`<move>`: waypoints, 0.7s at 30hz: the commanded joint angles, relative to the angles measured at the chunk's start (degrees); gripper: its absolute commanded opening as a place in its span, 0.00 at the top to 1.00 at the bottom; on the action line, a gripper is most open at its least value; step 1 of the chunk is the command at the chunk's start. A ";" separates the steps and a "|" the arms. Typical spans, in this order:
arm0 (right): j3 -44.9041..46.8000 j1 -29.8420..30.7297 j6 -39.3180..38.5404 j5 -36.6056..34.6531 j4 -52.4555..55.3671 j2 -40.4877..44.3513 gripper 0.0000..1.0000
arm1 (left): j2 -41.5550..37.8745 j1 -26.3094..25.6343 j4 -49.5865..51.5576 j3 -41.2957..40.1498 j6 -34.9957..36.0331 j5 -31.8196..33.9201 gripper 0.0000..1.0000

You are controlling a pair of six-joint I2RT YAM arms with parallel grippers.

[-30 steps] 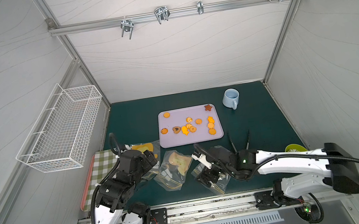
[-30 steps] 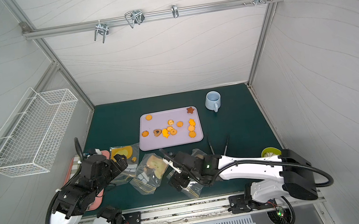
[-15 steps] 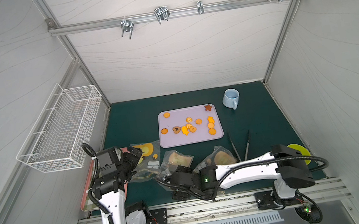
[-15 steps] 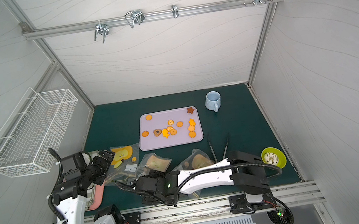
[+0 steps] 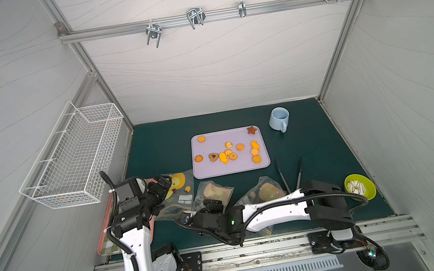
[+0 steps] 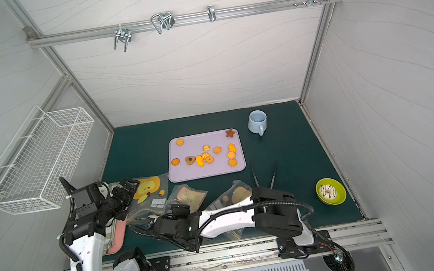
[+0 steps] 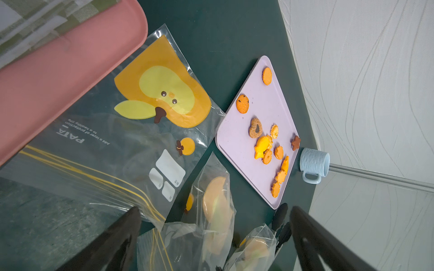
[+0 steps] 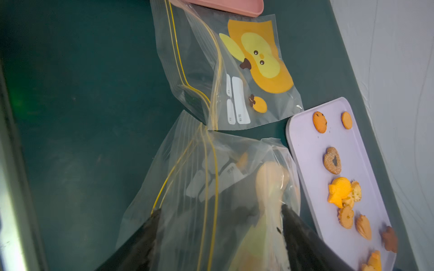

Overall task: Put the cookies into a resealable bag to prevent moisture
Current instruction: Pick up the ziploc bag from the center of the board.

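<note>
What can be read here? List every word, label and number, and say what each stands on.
"PATA": on the clear pear-print bag, upside down in the left wrist view.
"Add a layer of protection to a healthy life": beside it, same bag.
The white label patches on that bag: print too small to read.
Nothing else is legible.

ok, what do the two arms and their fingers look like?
Left arm and right arm: white shells, black joints, black ribbed cables looped alongside. Small green light on the right one. Fingers are black, smooth, tapering to narrow tips.
</note>
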State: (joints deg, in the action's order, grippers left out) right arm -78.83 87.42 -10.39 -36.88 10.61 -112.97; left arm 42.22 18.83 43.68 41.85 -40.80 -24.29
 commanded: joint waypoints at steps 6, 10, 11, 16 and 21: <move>0.38 0.39 -1.53 -4.76 -4.12 0.97 0.50 | 0.88 0.58 -0.69 -0.45 0.28 -1.00 0.01; 1.55 0.30 0.25 -4.95 -4.30 3.54 0.71 | 1.24 0.59 -0.88 -0.26 1.02 -1.42 0.01; 1.61 0.15 0.51 -4.88 -3.93 4.08 0.77 | 1.29 0.57 -0.71 0.09 1.51 -1.30 0.01; 1.66 -1.92 7.71 -3.88 -0.69 7.32 0.98 | 1.27 0.57 1.56 4.00 4.29 1.27 0.01; 2.35 -8.87 19.42 3.83 5.00 13.25 1.00 | 1.71 0.46 0.80 6.51 4.59 -0.70 0.01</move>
State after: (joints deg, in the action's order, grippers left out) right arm -77.23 82.87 0.32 -37.01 10.96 -104.57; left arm 43.99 18.87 46.11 44.14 -37.54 -24.47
